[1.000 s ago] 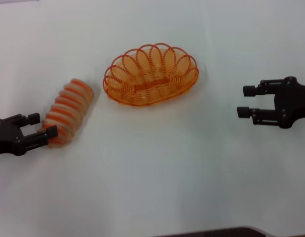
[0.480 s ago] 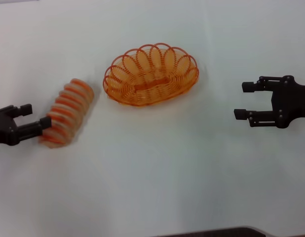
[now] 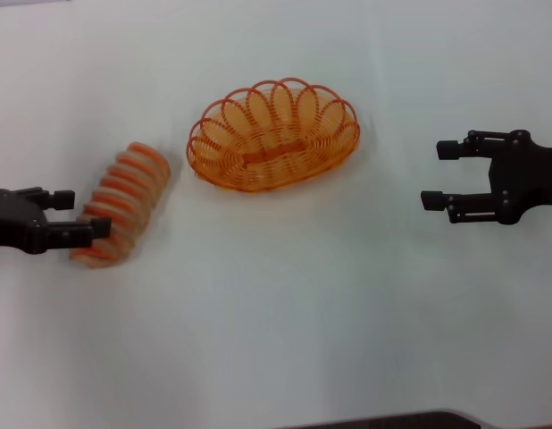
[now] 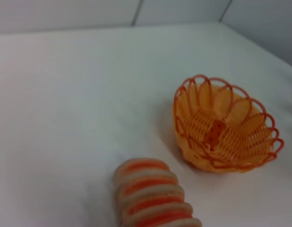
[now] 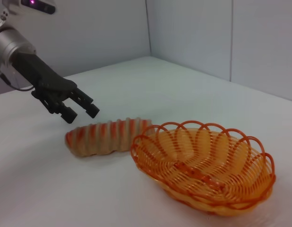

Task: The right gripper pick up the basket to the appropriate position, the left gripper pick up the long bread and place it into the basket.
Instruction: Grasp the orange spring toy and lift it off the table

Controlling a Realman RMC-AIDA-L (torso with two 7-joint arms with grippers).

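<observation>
The long bread (image 3: 124, 201), tan with orange ridges, lies on the white table left of the basket (image 3: 343, 147), an empty oval orange wire basket. My left gripper (image 3: 84, 213) is open at the bread's end farthest from the basket, and one finger overlaps that end in the head view. In the right wrist view the left gripper (image 5: 80, 112) is just above the bread (image 5: 108, 135), beside the basket (image 5: 202, 165). The left wrist view shows the bread (image 4: 153, 198) and the basket (image 4: 221, 132). My right gripper (image 3: 437, 175) is open, well to the right of the basket.
The white table (image 3: 285, 304) carries only the bread and the basket. Grey wall panels (image 5: 193, 33) stand behind the table in the right wrist view. A dark edge (image 3: 392, 420) shows at the table's front.
My left gripper has turned and shifted so that its fingers now sit at the bread's end. My right gripper has moved slightly and spread its fingers a little wider. Bread and basket have stayed put.
</observation>
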